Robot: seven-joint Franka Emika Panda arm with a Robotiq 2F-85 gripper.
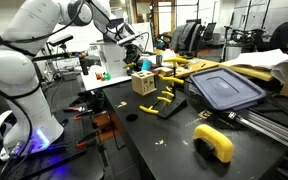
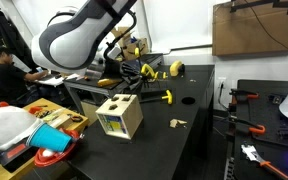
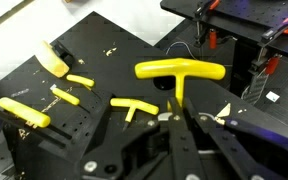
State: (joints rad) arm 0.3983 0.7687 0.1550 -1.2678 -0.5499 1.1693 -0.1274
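In the wrist view my gripper is shut on the thin shaft of a yellow T-handle tool. Its crossbar sticks out just beyond the fingertips, above the black table. In both exterior views the gripper hangs above the far part of the table, and the held tool is hard to make out there. A smaller yellow T-shaped tool lies on the table just left of the fingers. A wooden cube box stands on the table below and near the arm.
More yellow tools and a curved yellow piece lie on the table. Loose yellow pieces, a dark blue lid and a yellow block are spread around. Red-handled tools lie on a neighbouring table.
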